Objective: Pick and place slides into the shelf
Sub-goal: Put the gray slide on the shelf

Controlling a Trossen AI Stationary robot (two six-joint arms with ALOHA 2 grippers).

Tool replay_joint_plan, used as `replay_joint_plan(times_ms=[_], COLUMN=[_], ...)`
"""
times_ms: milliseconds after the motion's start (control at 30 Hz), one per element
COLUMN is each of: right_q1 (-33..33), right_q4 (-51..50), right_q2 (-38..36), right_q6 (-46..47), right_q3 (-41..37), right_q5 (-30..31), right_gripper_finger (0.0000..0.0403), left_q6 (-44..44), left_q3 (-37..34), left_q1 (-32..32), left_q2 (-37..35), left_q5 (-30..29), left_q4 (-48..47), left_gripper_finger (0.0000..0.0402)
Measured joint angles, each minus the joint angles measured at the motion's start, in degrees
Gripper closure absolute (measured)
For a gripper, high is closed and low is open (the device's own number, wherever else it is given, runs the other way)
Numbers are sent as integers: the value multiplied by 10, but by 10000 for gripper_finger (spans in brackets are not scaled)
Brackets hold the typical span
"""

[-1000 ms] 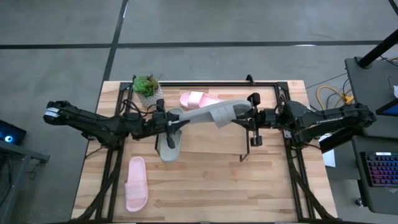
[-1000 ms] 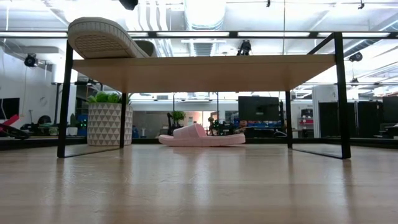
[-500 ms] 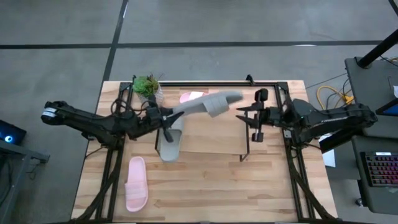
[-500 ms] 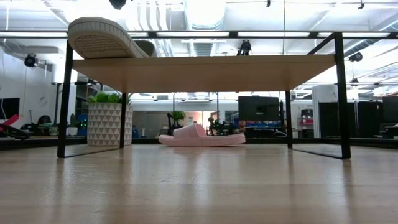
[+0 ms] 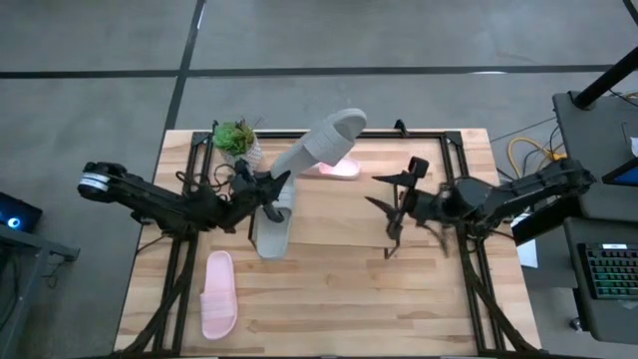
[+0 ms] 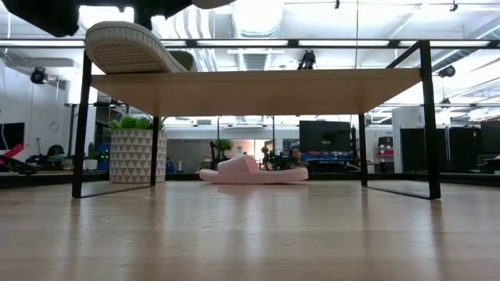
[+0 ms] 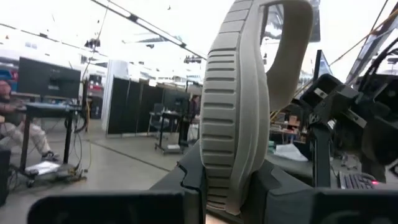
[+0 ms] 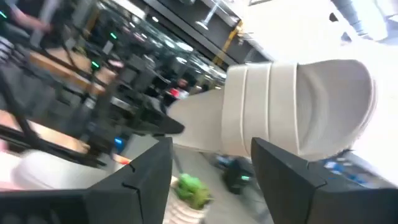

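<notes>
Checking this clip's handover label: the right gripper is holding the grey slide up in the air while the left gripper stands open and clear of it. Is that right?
No, the arms are swapped. In the high view the left gripper is shut on the grey slide and holds it up in the air, while the right gripper stands open and clear of it. The left wrist view shows that grip up close.

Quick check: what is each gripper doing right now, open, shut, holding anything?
Left gripper: shut on the grey slide, lifted above the shelf.
Right gripper: fingers open, holding nothing, apart from the slide.
</notes>
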Motion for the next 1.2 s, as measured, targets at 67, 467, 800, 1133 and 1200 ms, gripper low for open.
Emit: replay_joint_plan(times_ms=[67, 467, 800, 1133, 1200], right_q1=[2, 9, -10, -25, -26], right_q4=[33, 265, 313, 313, 314], right_q2=[27, 139, 162, 152, 154], right_q6=[-38, -253, -325, -363, -378], right_q3=[0, 0, 0, 22, 34], right_q5=[22, 64, 59, 60, 60], right_gripper_finger=[194, 197, 197, 197, 197], left_q6=[15, 130, 130, 128, 128], left_q3=[5, 43, 83, 135, 148], left_q1=[1, 15, 28, 33, 34], left_q2=[25, 145, 189, 224, 233], left_q5=[0, -16, -2, 32, 42], left_q4=[34, 215, 216, 216, 216], left_gripper_finger=[369, 369, 369, 369, 369])
